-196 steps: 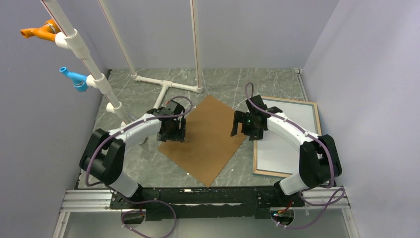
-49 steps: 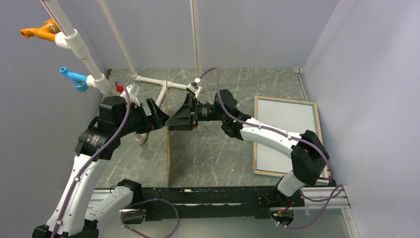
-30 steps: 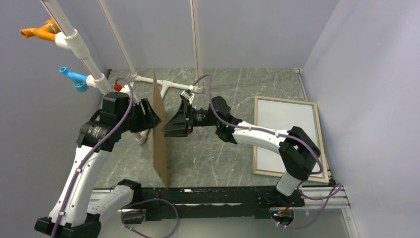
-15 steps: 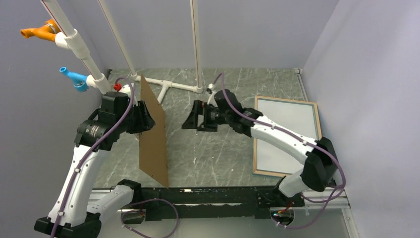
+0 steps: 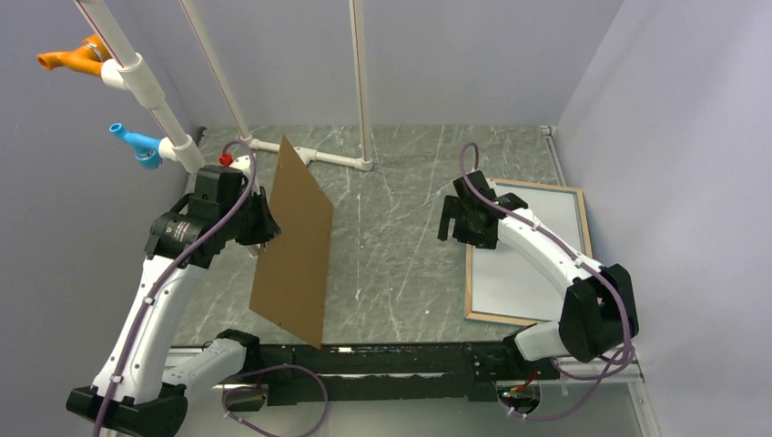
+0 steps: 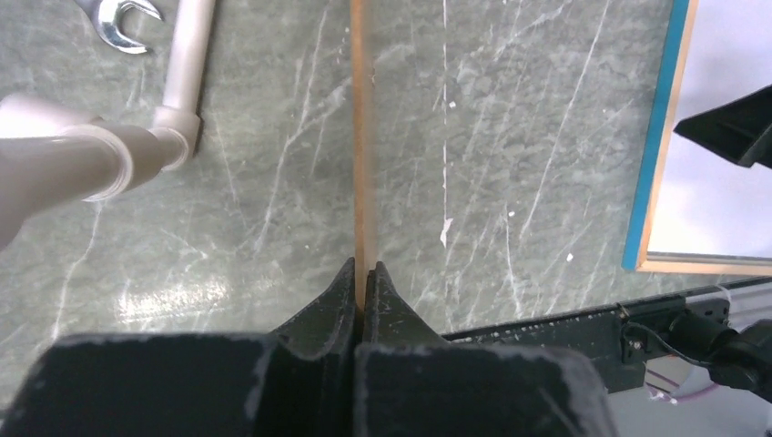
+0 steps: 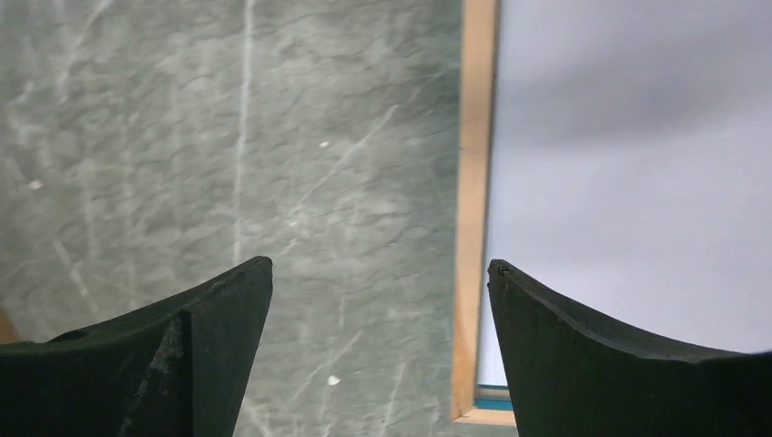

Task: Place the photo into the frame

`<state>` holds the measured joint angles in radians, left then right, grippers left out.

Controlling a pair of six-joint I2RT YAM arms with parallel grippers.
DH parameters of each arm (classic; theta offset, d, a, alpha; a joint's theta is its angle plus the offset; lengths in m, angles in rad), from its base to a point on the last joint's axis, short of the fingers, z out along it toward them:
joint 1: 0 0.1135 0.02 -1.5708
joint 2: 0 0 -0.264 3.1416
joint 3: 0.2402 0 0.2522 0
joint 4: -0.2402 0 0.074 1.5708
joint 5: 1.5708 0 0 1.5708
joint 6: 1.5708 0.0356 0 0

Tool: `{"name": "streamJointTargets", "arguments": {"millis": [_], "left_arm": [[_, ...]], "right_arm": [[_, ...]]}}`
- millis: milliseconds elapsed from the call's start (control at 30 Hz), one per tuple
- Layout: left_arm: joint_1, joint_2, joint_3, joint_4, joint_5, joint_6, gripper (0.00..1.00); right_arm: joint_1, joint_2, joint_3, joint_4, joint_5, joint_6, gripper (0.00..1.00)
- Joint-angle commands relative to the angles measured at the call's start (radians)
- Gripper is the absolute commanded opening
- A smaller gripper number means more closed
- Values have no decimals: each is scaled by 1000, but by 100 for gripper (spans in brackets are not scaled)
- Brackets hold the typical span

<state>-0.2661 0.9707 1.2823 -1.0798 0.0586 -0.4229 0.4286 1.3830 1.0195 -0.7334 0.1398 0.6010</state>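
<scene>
The frame [image 5: 470, 273] lies flat at the right of the table, light wood side up, with a blue edge in the left wrist view [image 6: 654, 137]. A plain white surface [image 5: 528, 246] fills it. No print shows on it, so I cannot tell if it is the photo. My left gripper [image 5: 264, 223] is shut on the upper left edge of a brown backing board [image 5: 296, 246], holding it raised and tilted. In its own view the jaws [image 6: 362, 273] pinch the board's thin edge [image 6: 357, 137]. My right gripper [image 5: 460, 226] hangs open and empty over the frame's left rail [image 7: 473, 182], its fingers wide apart [image 7: 380, 266].
A white PVC pipe stand [image 5: 305, 155] rises at the back left, with orange [image 5: 68, 59] and blue [image 5: 132, 143] fittings on the left pipe. A wrench [image 6: 118, 14] lies near the pipe foot. The arms' mounting rail [image 5: 382, 355] runs along the near edge.
My left gripper has shut on the backing board and tipped its top to the right. My right gripper has let the board go and swung right, back over the frame's left edge.
</scene>
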Motion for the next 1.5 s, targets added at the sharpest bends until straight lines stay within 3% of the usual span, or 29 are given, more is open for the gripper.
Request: {"name": "streamJointTargets", "arguments": {"millis": [0,133,200,533,800,900,1133,1467], "left_arm": [[0,3,27,-2,52,-4,0],[-1,-19,30,20,76,-18,0],[-1,-27,41,24,91,-25,0],[-1,-76,87,31,154,-39,0],[-1,-84,85,47,176,-53,0],[0,-89,90,57,183,-62,0],[-1,-101,82,89,205,-92,0],[-1,-152,44,143,211,-126,0]], "right_arm": [[-32,35,-8,-32,125,-60,89],[-62,89,-40,22,97,-72,82],[-69,129,-41,43,88,-81,72],[-76,290,-12,94,67,-99,48],[-73,294,-27,103,-4,-104,9],[-61,280,-30,102,-47,-97,0],[77,275,26,78,-68,-29,0],[288,421,180,106,-67,140,0]]}}
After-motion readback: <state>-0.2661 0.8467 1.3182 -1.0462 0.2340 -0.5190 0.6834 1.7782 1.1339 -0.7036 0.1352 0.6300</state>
